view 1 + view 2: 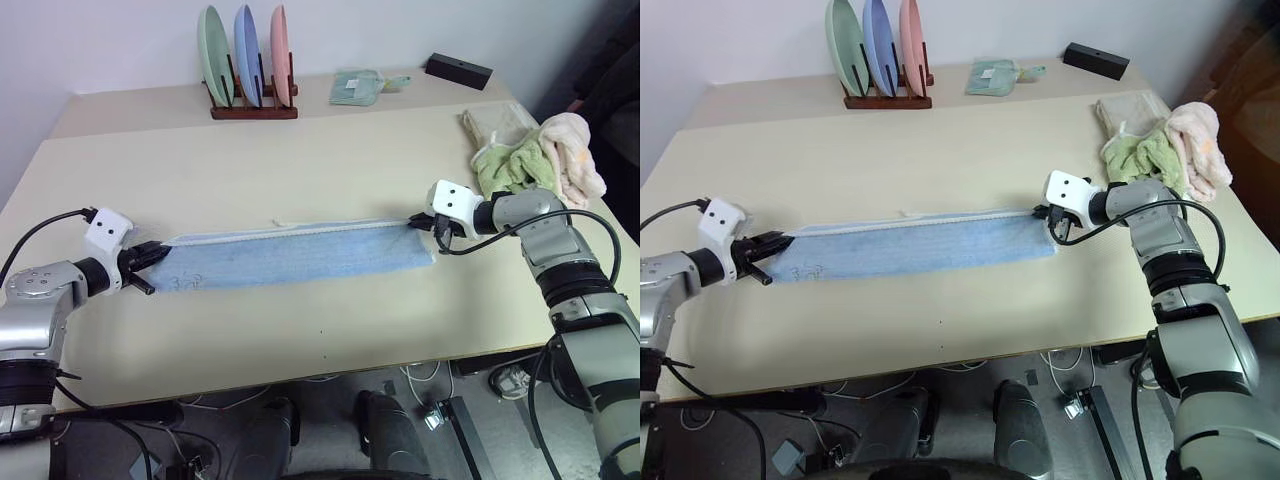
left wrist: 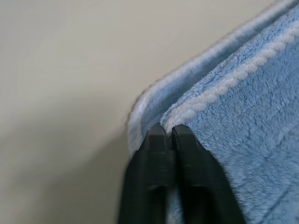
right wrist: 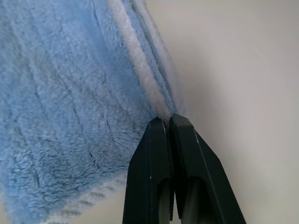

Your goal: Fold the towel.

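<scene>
The light blue towel point(image 1: 295, 257) lay folded into a long, narrow strip across the middle of the beige table point(image 1: 300, 160), its whitish hem along the far edge and a small dark mark near its left end. The left gripper point(image 1: 152, 256) pinched the strip's left corner, black fingers point(image 2: 161, 154) pressed together on the hem. The right gripper point(image 1: 428, 226) clamped the opposite corner in the same way, fingers point(image 3: 170, 140) closed on the layered edge. Beyond the right arm sat a heap of lime-green and pale pink towels point(image 1: 535, 155). At the table's far side stood a wooden rack of three plates point(image 1: 247, 60), beside a small teal cloth point(image 1: 358, 86) and a black box point(image 1: 458, 70).
</scene>
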Robot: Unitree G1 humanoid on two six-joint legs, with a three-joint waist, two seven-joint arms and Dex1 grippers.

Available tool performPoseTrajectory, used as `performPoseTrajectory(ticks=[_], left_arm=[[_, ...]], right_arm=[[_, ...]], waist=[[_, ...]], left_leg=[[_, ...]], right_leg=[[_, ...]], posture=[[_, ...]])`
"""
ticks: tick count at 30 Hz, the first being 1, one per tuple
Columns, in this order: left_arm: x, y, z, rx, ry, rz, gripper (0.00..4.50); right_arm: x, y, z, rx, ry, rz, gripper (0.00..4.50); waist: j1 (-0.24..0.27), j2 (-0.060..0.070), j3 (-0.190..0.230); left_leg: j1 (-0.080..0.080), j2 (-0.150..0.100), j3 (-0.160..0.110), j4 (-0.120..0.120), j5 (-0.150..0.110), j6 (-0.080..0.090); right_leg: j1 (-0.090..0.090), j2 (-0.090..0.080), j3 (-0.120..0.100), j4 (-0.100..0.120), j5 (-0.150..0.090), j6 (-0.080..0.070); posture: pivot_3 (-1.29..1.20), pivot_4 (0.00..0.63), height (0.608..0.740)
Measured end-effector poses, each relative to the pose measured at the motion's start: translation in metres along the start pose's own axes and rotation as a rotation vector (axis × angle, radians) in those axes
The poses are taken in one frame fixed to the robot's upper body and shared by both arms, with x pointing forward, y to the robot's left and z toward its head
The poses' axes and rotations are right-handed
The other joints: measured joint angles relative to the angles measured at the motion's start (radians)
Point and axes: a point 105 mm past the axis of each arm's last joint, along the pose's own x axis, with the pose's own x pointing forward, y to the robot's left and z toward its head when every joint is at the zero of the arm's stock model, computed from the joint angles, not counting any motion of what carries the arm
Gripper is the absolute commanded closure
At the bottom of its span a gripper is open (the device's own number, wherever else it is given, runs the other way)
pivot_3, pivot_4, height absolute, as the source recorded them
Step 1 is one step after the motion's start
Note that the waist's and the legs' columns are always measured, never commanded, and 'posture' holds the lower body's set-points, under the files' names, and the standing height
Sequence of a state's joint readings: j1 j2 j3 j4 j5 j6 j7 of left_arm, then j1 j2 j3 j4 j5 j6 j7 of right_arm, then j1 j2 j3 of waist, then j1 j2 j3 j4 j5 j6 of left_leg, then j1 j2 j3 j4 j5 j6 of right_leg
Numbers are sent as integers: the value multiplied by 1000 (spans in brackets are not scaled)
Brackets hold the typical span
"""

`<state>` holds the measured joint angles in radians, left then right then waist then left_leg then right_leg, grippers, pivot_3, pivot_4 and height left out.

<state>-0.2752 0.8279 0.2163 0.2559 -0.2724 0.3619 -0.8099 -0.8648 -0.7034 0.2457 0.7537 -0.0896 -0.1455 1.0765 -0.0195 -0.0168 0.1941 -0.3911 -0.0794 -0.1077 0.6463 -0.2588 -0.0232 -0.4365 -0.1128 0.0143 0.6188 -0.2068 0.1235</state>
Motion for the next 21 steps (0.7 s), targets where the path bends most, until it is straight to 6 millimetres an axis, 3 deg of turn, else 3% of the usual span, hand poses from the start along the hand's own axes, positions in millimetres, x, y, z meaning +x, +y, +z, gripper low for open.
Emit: performPoseTrajectory(ticks=[5,6,11,14,16,19,21], left_arm=[[1,7,3,-57,-53,81,234],[0,9,6,-74,-68,99,0],[-26,18,15,-184,-191,201,0],[-43,20,15,-232,-232,255,0],[-50,14,25,-210,-258,250,0],[-48,-11,42,-136,-283,174,0],[-28,-58,54,-59,-287,8,0]], right_arm=[[-5,-7,1,-2,5,-52,1221],[-9,-9,1,-4,7,-67,770],[-37,-11,8,32,-45,-159,770],[-61,-5,12,190,-109,-189,33],[-72,5,19,293,-169,-183,33],[-78,25,28,468,-252,-171,33],[-74,52,29,654,-306,-138,33]], waist=[[0,0,0],[1,0,0],[3,0,0],[6,0,0],[8,0,0],[14,-1,-1],[26,0,-2]], left_leg=[[0,0,0,0,0,0],[0,0,0,0,0,0],[0,0,-1,0,-1,-1],[-1,0,-1,1,-1,-1],[0,1,-1,1,-1,-1],[1,1,-3,2,-1,-1],[2,0,-3,2,-1,0]], right_leg=[[0,0,0,0,0,0],[0,0,0,0,0,0],[0,0,0,0,0,0],[0,0,0,0,0,0],[2,0,0,0,0,0],[4,0,0,-2,0,0],[7,0,0,-4,0,0]], posture=[[0,150,740],[0,150,740],[0,150,740],[0,150,740],[0,150,740],[0,150,740],[0,150,740]])
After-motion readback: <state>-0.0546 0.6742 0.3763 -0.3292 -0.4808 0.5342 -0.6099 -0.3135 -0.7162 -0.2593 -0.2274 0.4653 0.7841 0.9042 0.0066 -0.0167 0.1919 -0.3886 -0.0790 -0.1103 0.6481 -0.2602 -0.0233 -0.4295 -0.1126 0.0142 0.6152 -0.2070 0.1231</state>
